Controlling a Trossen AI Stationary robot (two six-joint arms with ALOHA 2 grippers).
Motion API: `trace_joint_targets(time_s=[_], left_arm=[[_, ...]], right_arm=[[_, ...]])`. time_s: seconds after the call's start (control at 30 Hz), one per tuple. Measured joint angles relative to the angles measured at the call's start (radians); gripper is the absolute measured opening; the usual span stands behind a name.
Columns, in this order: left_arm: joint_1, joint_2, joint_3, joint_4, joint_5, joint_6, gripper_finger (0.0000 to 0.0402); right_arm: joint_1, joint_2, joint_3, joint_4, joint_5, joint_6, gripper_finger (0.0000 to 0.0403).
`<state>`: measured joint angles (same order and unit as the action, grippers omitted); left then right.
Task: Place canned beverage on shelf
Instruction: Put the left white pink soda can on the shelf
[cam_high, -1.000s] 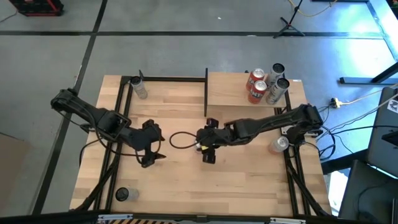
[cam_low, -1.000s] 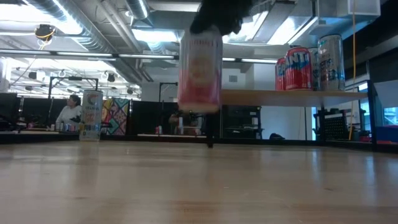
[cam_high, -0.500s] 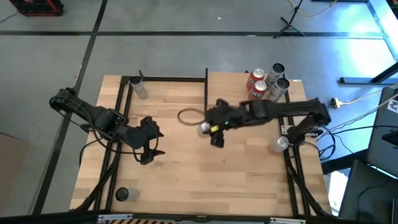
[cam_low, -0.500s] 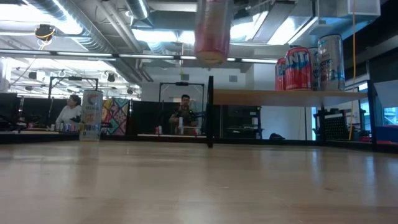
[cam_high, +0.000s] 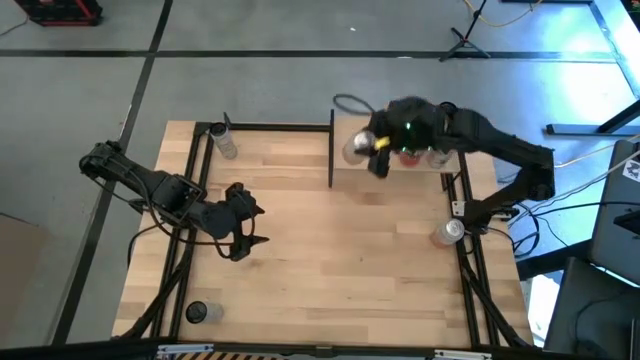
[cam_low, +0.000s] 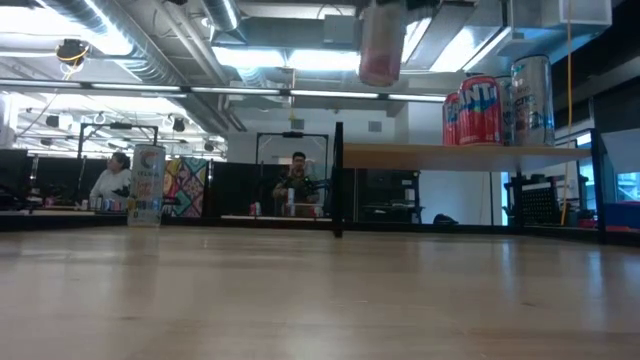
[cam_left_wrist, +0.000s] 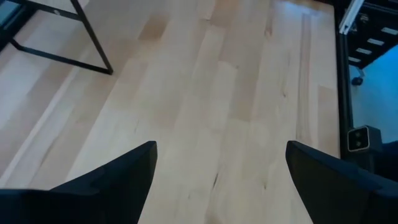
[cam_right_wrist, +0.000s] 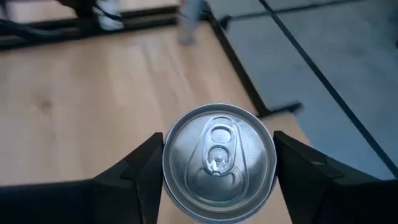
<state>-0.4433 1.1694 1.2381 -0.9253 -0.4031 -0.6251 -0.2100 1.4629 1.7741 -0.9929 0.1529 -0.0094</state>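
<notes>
My right gripper (cam_high: 366, 148) is shut on a pink-and-white can (cam_low: 381, 45) and holds it in the air over the left part of the shelf (cam_high: 342, 130), a light-wood board on black posts. The low view shows the can above the board (cam_low: 440, 151). The right wrist view shows the can's silver top (cam_right_wrist: 217, 163). Red cans (cam_low: 478, 108) and a silver can (cam_low: 530, 98) stand on the shelf's right part. My left gripper (cam_high: 247, 232) is open and empty over the table's left middle. My right gripper pinches the can's side wall just below its top rim (cam_right_wrist: 166, 177) between its two fingers, one on each opposite side. The arm reaches it from the table's right side. The can is upright, its top up, lifted clear of the shelf and the table.
A can (cam_high: 224, 142) stands at the table's far left, another (cam_high: 200, 313) at its near left, and one (cam_high: 448, 232) by the right edge. A black post (cam_high: 331, 150) marks the shelf's left edge. People sit in the room beyond (cam_low: 296, 180).
My right gripper has carried the can from over the table's middle up and toward the far right, to above the shelf's left part. The can has stayed upright and has risen from below board height to above it.
</notes>
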Motion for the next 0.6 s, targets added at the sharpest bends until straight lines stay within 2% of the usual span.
trace_joint_targets(time_s=[0.23,0.47,0.6], left_arm=[[0.030,0.000,0.000,0.016,-0.006,-0.001,0.0345],[0.047,0.000,0.000,0.054,-0.012,-0.001,0.0345],[0.047,0.000,0.000,0.058,-0.029,-0.001,0.0345]], right_arm=[[-0.236,0.001,-0.001,-0.098,-0.114,-0.112,0.0230],[-0.403,0.000,-0.033,-0.098,-0.292,-0.199,0.0230],[-0.474,0.001,-0.104,-0.083,-0.324,-0.251,0.0229]])
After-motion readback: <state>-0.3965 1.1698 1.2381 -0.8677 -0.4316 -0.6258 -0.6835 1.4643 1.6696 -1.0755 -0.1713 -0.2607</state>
